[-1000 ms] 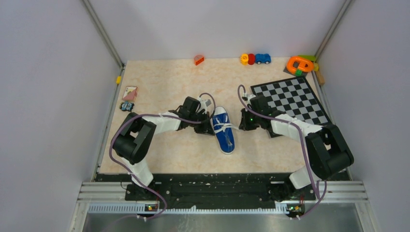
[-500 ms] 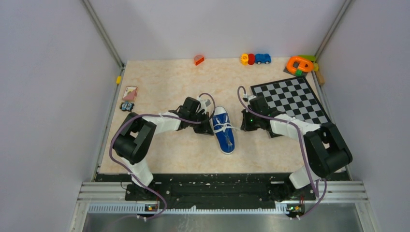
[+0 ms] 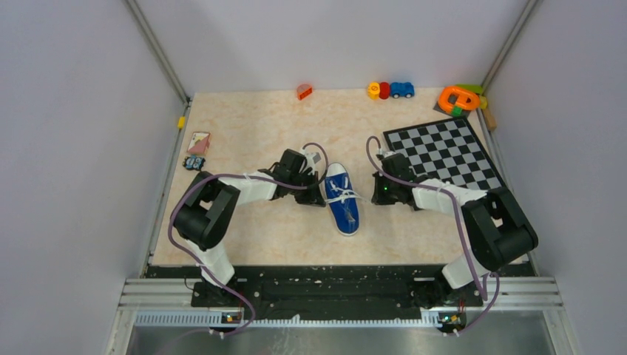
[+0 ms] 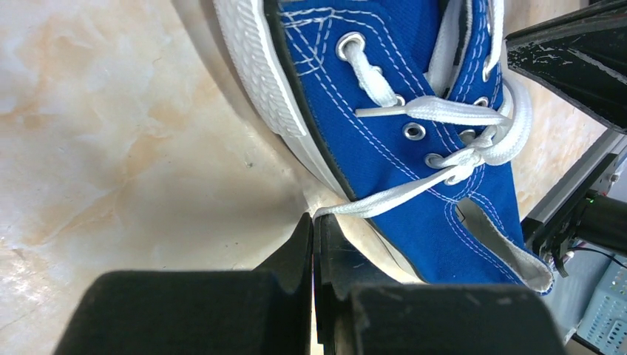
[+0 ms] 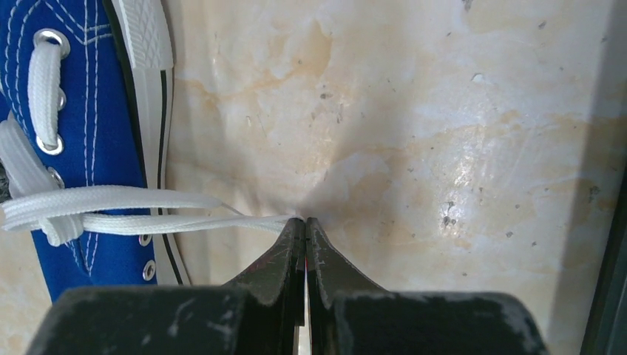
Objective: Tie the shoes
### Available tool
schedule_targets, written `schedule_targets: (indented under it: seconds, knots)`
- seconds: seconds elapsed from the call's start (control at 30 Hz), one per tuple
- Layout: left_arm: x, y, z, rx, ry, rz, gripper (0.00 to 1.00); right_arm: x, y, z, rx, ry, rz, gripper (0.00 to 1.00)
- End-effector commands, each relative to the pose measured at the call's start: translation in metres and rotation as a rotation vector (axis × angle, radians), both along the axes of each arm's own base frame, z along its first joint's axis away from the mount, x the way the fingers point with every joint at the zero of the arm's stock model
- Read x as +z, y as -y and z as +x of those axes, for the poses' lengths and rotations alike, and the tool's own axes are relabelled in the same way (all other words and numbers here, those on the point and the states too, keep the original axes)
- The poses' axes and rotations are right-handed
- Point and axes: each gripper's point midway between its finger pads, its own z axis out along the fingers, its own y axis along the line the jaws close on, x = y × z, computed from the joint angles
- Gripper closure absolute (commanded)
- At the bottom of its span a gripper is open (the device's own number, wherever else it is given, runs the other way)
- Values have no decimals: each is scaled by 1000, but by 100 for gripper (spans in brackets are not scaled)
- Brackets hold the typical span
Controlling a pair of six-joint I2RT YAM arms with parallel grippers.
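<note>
The blue canvas sneaker (image 3: 343, 200) with white toe cap lies mid-table, toe pointing away. It also shows in the left wrist view (image 4: 399, 126) and the right wrist view (image 5: 66, 133). My left gripper (image 4: 314, 219) sits at the shoe's left side (image 3: 318, 194), shut on one white lace end (image 4: 384, 196). My right gripper (image 5: 304, 220) sits right of the shoe (image 3: 375, 194), shut on the other white lace strand (image 5: 177, 222), which is stretched taut from a half-knot (image 4: 473, 151) over the eyelets.
A checkerboard (image 3: 446, 152) lies right behind the right arm. Small toys line the far edge: an orange block (image 3: 304, 92), a toy train with a blue car (image 3: 391, 90), orange and green rings (image 3: 459, 98). A card (image 3: 198, 142) and small toy (image 3: 194, 163) lie at the left.
The right gripper has shifted slightly right, away from the shoe, drawing its lace tighter. The left gripper and the shoe stay put.
</note>
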Motion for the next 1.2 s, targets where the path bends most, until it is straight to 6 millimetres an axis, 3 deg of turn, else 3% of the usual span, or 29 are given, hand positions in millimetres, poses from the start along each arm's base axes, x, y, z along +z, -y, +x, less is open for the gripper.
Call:
schedule_targets:
  seconds: [0.0, 0.47, 0.77, 0.9, 0.97, 1.07, 1.1, 1.17]
  knots:
    - [-31, -41, 3, 110, -35, 140, 100, -11, 34, -7, -117, 3, -118, 100]
    - [-34, -67, 11, 211, -19, 204, 100, -19, 63, -1, -264, 24, -140, 100]
    - [-35, -66, 10, 202, -33, 183, 100, -26, 70, -7, -296, 14, -128, 100]
    - [-20, -54, 12, 151, 14, 116, 100, -18, 62, -3, -256, 32, -91, 100]
    - [-3, -45, 11, 122, 59, 48, 81, -5, 55, 1, -230, 66, -44, 100]
    - [29, -39, 11, 113, 146, -35, 58, 36, 42, 9, -191, 178, 49, 99]
    - [40, -39, 10, 113, 172, -53, 50, 52, 39, 10, -173, 224, 78, 94]
    - [62, -44, 6, 129, 225, -71, 43, 83, 37, 11, -153, 322, 124, 81]
